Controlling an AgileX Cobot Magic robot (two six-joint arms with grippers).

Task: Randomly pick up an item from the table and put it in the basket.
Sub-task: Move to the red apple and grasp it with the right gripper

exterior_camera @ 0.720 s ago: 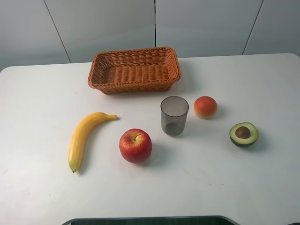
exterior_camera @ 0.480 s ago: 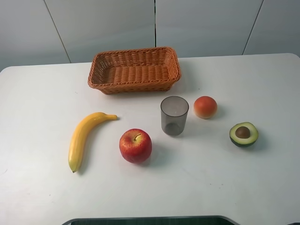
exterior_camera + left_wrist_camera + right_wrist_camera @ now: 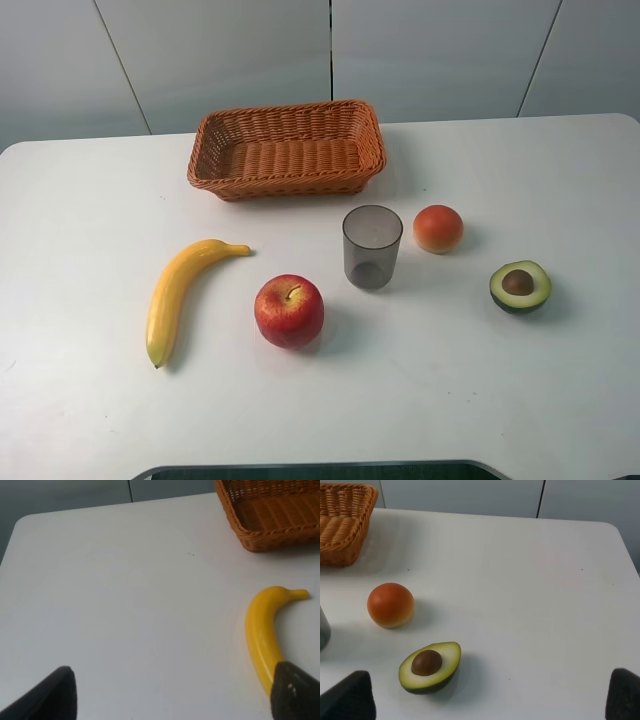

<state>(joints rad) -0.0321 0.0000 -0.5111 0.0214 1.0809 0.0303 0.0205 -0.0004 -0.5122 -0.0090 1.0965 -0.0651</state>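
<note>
Where apple (image 3: 289,311) rests beside banana (image 3: 180,295) | left claw (image 3: 172,695) (agape) by banana

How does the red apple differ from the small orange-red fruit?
The apple is larger and deep red, with a stem; the orange-red fruit is smaller, with no stem showing. The apple lies near the banana, the orange-red fruit beside the cup. Both are round and rest on the table.

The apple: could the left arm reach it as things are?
Probably yes: the apple sits uncovered, apart from the banana and the cup, and the left claw is open and empty.
</note>
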